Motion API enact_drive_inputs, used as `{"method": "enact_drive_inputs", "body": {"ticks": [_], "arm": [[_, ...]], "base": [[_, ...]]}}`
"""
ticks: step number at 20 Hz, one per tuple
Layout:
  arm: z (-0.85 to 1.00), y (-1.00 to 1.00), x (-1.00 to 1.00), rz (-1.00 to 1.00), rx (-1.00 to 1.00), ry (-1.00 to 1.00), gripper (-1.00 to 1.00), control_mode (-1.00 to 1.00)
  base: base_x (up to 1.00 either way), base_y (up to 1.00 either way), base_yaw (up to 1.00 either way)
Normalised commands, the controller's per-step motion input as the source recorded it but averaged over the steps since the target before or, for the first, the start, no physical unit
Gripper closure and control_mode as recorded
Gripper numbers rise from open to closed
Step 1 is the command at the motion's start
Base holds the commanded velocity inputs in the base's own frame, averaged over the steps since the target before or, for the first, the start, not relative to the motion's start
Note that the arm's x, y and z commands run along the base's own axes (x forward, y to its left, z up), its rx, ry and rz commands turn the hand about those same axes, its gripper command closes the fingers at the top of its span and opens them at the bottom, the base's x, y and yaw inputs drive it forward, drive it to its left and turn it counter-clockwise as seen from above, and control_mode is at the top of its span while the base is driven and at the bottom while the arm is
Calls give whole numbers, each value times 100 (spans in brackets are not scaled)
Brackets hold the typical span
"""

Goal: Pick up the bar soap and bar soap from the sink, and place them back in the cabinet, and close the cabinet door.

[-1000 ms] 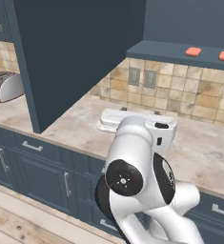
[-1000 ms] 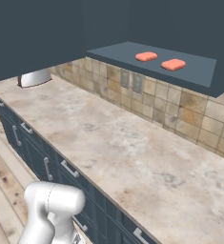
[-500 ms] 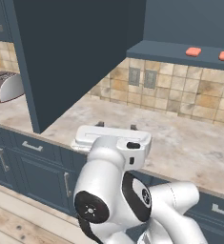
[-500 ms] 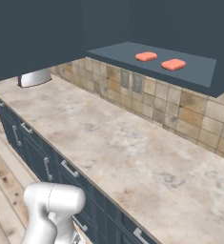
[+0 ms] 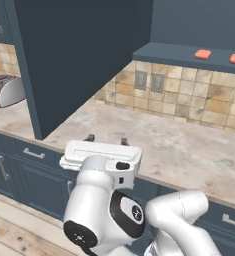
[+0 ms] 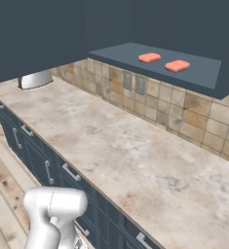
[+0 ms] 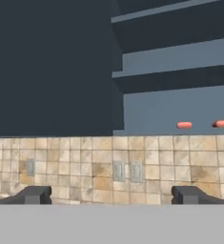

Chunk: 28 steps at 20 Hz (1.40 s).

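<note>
Nearest us in the left base view, our gripper [image 5: 105,139] sits low over the front edge of the marble counter [image 5: 189,150], w/ just two dark fingertips [image 5: 89,137] poking up past the white hand. Hand view shows the fingers [image 7: 33,194] spread wide apart, nothing between them, aimed at the tiled backsplash [image 7: 108,162] and its three outlets. Left base view has the open cabinet door [image 5: 84,55] swung out toward us, hanging above the counter, w/ a toaster [image 5: 6,90] off to the left. Farthest, both bar soaps [image 6: 149,57] lie side by side, apart, on the bottom shelf of the cabinet [image 6: 203,78]; right base view looks down on their flat tops, hand view shows them edge-on as thin strips.
</note>
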Motion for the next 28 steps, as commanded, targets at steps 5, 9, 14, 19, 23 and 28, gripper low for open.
{"method": "enact_drive_inputs", "body": {"ticks": [5,9,14,19,23,28], "arm": [[-32,36,13,4,-3,-8,-100,-100],[-15,29,23,2,0,-10,-100,-100],[-11,23,26,2,0,-15,-100,-100],[-12,32,20,1,0,-14,-100,-100],[-7,36,25,0,0,-14,-100,-100],[0,35,19,0,0,-12,-100,-100]], "base": [[0,0,0],[0,0,0],[0,0,0],[0,0,0],[0,0,0],[0,0,0]]}}
